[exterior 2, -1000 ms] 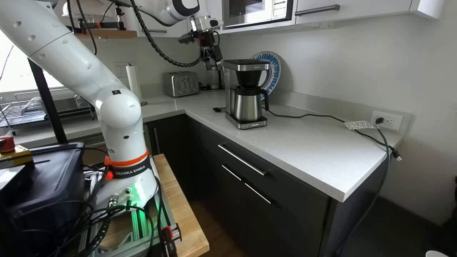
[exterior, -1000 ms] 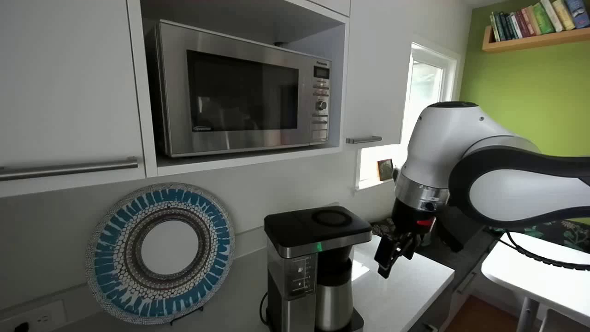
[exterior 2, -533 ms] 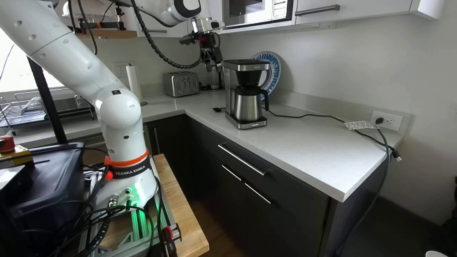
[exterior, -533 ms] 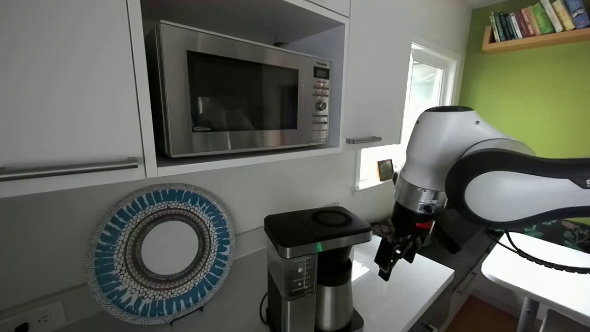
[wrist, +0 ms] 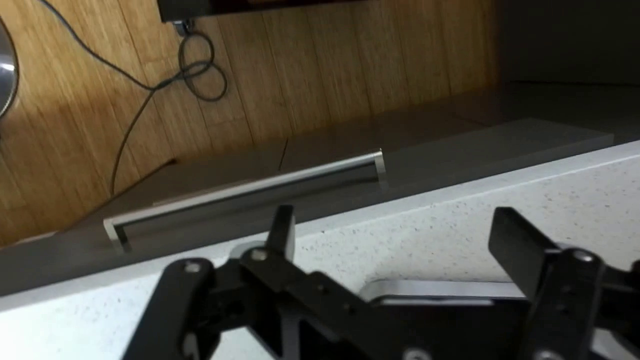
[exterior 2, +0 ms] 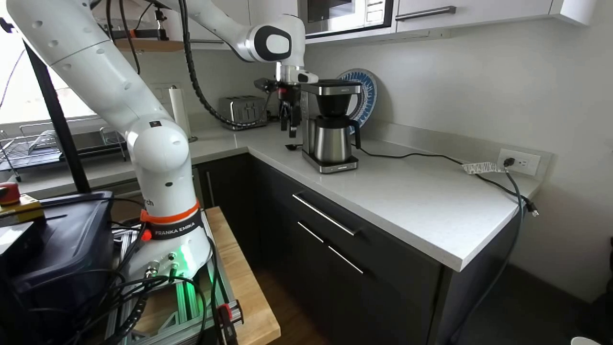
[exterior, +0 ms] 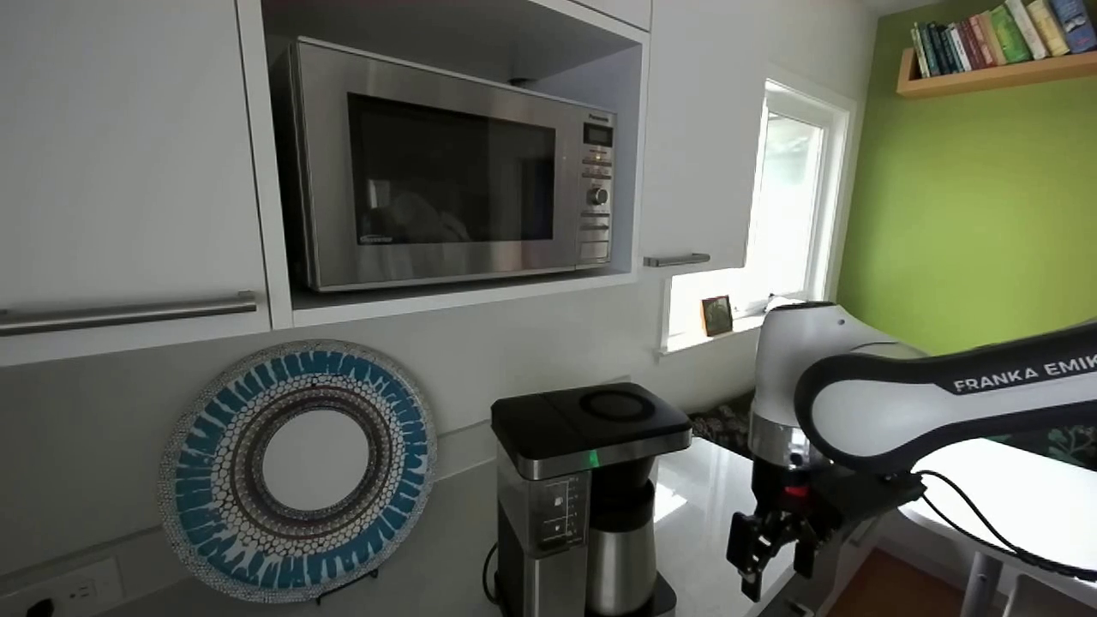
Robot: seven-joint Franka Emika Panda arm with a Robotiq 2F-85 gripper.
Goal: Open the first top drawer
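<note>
Preferably, the hand [wrist: 392, 220], spread wide and holding nothing, should be carried clear of the table [exterior 2: 416, 196], lowered, and turned to straddle the handle [wrist: 250, 185] of the closed top drawer [exterior 2: 342, 216] below it. Since half a second ago, the hand has been brought lower and more upright.

On arm [exterior 2: 160, 146] "FRANKA EMIKA", microwave [exterior: 454, 171] "Panasonic"

The round plate [exterior: 315, 463] has blue and white splashes, brown rings and white spots. The top drawer [exterior 2: 383, 254] is dark grey with a silver handle [wrist: 245, 187]. The counter [wrist: 425, 240] is white with tiny grey specks. The robot arm [exterior 2: 160, 148] is white with an orange band [exterior 2: 170, 219]. The gripper [wrist: 392, 231] is black. A wall [exterior: 960, 206] is green.
</note>
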